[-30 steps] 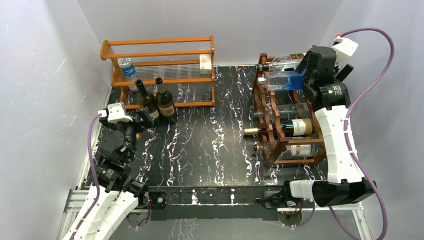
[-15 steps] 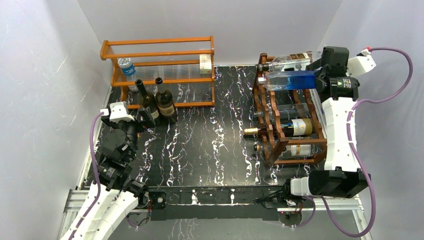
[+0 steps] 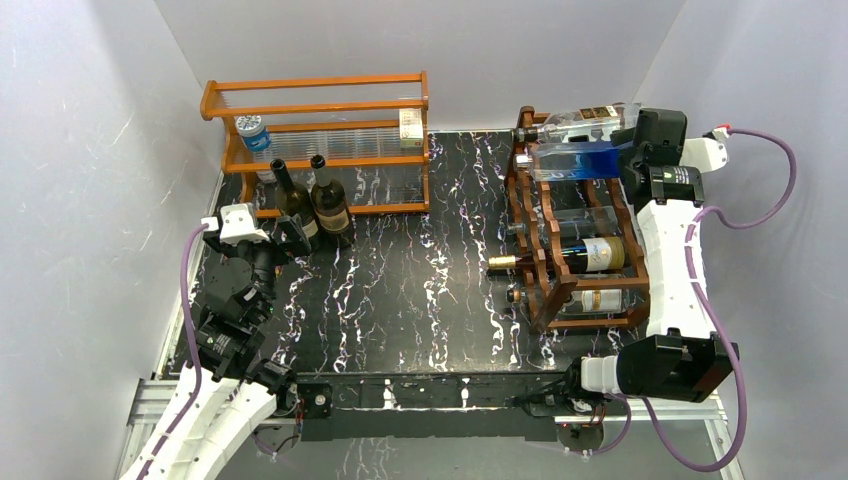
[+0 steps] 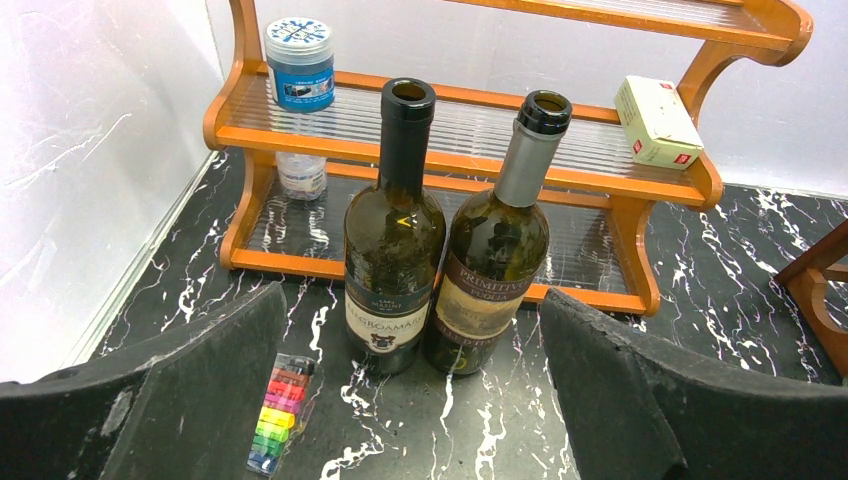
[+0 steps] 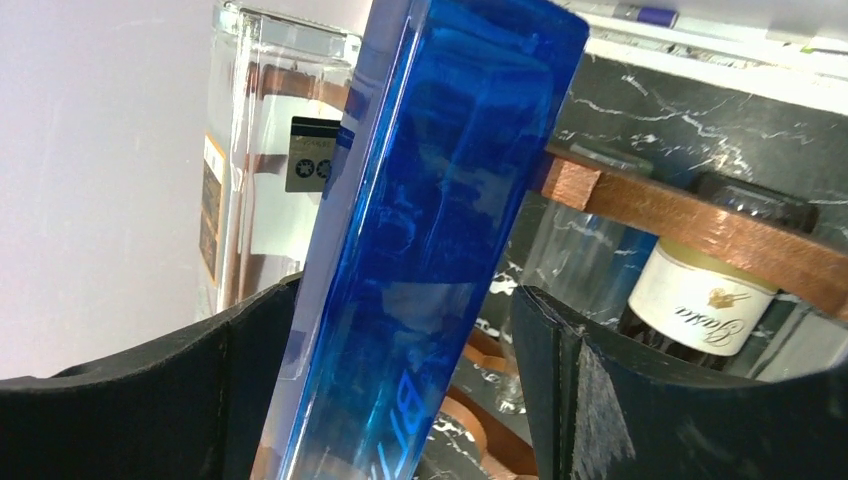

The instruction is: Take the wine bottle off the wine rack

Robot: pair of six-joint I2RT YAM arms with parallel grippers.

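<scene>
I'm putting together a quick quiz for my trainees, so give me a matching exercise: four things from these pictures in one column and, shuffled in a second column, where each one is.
Things
1. blue bottle
2. black-necked wine bottle
3. cream box
4. gold-necked bottle

Places
A. right end of the orange shelf
B. lying lower in the wine rack
C. top of the wine rack, between the right gripper's fingers
D. standing on the table

Pairs: 1-C, 2-D, 3-A, 4-B
</scene>
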